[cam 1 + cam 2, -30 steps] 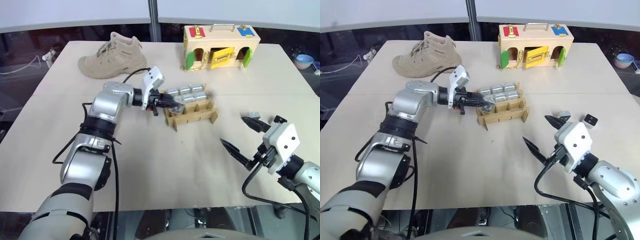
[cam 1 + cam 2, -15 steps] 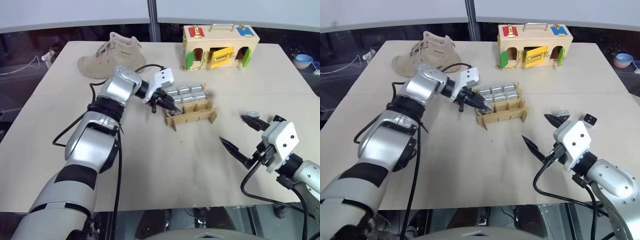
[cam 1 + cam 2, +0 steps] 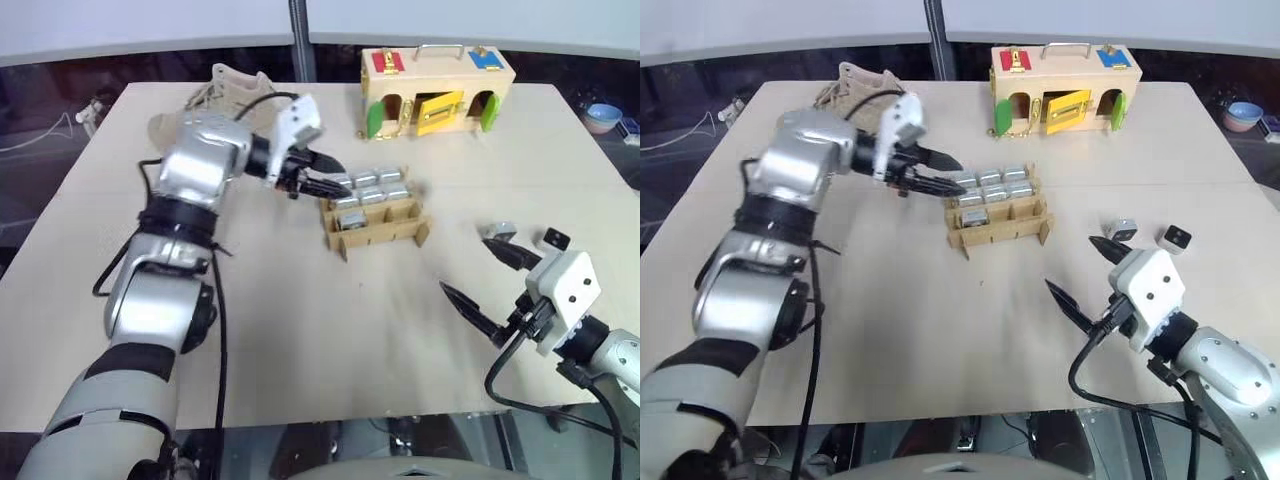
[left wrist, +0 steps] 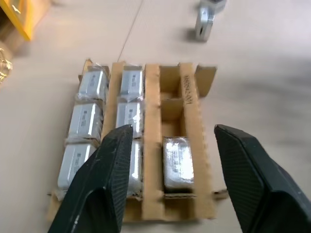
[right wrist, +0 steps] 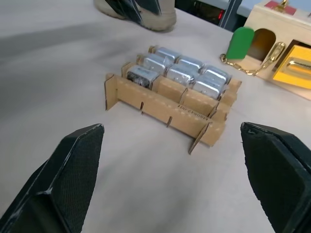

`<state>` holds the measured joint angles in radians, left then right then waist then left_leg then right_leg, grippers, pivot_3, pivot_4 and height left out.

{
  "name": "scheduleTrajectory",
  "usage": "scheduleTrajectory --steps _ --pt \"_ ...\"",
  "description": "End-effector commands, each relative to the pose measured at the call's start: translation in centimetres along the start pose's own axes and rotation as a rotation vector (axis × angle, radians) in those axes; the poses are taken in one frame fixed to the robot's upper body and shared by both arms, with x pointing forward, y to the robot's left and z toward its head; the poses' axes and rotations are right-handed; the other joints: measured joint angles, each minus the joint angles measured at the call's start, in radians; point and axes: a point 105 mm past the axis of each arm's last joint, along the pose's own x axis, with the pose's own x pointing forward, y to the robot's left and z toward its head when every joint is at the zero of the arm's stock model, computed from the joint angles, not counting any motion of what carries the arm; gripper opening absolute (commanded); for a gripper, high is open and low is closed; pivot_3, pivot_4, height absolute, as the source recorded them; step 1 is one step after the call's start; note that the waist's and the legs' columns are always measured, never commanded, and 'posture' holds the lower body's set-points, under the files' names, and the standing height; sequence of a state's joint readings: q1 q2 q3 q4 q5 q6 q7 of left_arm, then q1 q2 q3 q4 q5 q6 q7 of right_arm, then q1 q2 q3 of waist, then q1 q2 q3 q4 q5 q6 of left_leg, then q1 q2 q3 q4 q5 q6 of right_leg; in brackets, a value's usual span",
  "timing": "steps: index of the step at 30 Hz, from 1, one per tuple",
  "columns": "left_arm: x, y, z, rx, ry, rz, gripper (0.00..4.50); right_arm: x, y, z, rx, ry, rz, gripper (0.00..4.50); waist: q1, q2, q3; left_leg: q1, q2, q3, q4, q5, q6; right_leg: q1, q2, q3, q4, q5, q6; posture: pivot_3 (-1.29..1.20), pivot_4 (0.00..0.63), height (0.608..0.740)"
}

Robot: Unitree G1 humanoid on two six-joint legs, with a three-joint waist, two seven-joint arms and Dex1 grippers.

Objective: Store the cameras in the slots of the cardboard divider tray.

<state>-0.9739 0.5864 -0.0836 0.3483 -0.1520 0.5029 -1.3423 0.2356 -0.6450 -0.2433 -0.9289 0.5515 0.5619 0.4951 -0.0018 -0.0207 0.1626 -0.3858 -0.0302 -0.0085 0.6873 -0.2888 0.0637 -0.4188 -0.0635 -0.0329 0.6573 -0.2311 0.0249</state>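
Note:
The cardboard divider tray (image 3: 385,232) stands mid-table. Its two far rows are full of silver-grey cameras (image 4: 92,116), and one more camera (image 4: 178,160) sits in the left slot of the near row. The other two near slots are bare. My left gripper (image 3: 338,180) hovers open just above the tray's left end, nothing between its fingers. Two loose cameras (image 3: 1121,228) (image 3: 1176,237) lie on the table at the right, just beyond my right gripper (image 3: 1070,262), which stands wide open and holds nothing, facing the tray (image 5: 165,104).
A tan shoe (image 3: 225,85) sits at the back left, partly hidden behind my left arm. A pale wooden box (image 3: 435,85) with coloured doors stands at the back, behind the tray. A bowl (image 3: 605,115) rests off the table's far right corner.
My left gripper has opened and let go of the camera, which now sits in the near-left slot. The gripper has lifted up and back from the tray. The right arm has not moved.

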Motion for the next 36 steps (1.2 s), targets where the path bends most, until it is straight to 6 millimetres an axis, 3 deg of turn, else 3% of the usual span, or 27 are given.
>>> scheduleTrajectory --steps 1,2,4,6,7,10,14,22,36 --pt "-2.2 -2.7 1.8 0.063 -0.249 0.009 2.77 -0.7 -2.8 0.0 0.025 0.026 -0.098 4.5 -0.003 0.0 0.0 0.001 0.0 0.0 0.0 0.0 0.0 0.001 -0.001 0.0 0.0 0.0 0.0 0.0 0.15 0.74" --pt "-2.7 -3.7 1.3 -0.002 -0.252 -0.022 2.77 -0.9 -3.3 -0.2 0.019 0.047 -0.115 4.5 -0.001 0.0 0.0 0.001 0.0 0.0 0.0 0.0 0.0 0.002 -0.001 0.0 0.0 0.0 0.0 0.0 0.15 0.74" --pt "-4.1 -6.1 1.0 -0.121 -0.33 -0.083 3.29 -1.1 -5.6 -0.7 -0.019 0.098 -0.23 4.5 0.006 0.0 0.001 0.001 0.0 0.0 0.0 0.001 -0.001 0.002 -0.002 -0.001 0.0 0.0 0.0 0.0 0.15 0.74" --pt "-4.4 -7.9 -0.3 -0.116 -0.308 -0.058 4.25 -1.4 -8.4 -1.2 -0.056 0.15 -0.384 4.5 0.011 0.0 0.001 0.001 0.0 -0.001 0.0 0.001 -0.001 0.002 -0.002 -0.001 0.0 0.0 0.0 0.0 0.15 0.74" --pt "-4.6 -9.3 -0.9 -0.133 -0.299 -0.087 4.44 -1.7 -10.3 -2.5 -0.097 0.277 -0.501 4.5 0.014 0.001 0.001 0.001 0.0 0.0 0.0 0.001 -0.001 0.002 -0.002 -0.001 0.0 0.0 0.0 0.0 0.15 0.74" --pt "-5.0 -11.9 -1.6 -0.144 -0.282 -0.144 4.44 -2.5 -13.5 -4.7 -0.059 0.488 -0.689 4.5 0.018 0.003 0.001 0.002 -0.002 0.002 -0.001 0.001 -0.002 0.002 -0.005 0.0 0.0 0.0 -0.001 0.0 0.15 0.74" --pt "-5.5 -12.6 -2.5 -0.134 -0.245 -0.121 4.44 -2.1 -16.7 -6.1 0.196 0.516 -0.854 4.5 0.022 0.006 0.002 0.002 -0.001 -0.001 -0.001 0.002 -0.004 0.002 -0.004 -0.003 0.0 -0.002 -0.005 0.0 0.15 0.74" --pt "-5.7 -13.5 -2.2 -0.104 -0.254 -0.101 4.44 -2.1 -17.7 -8.7 0.504 0.529 -0.982 4.5 0.014 0.008 0.003 0.001 -0.002 0.0 -0.003 0.001 -0.002 0.002 -0.004 -0.002 -0.001 0.0 -0.001 0.0 0.15 0.74" --pt "-6.0 -13.3 -1.7 -0.057 -0.27 -0.099 4.44 -1.5 -18.3 -10.5 0.586 0.52 -1.035 4.5 0.011 0.01 0.004 0.002 -0.002 0.002 -0.004 0.001 -0.002 0.001 -0.002 -0.001 0.0 0.0 -0.001 0.0 0.15 0.74"
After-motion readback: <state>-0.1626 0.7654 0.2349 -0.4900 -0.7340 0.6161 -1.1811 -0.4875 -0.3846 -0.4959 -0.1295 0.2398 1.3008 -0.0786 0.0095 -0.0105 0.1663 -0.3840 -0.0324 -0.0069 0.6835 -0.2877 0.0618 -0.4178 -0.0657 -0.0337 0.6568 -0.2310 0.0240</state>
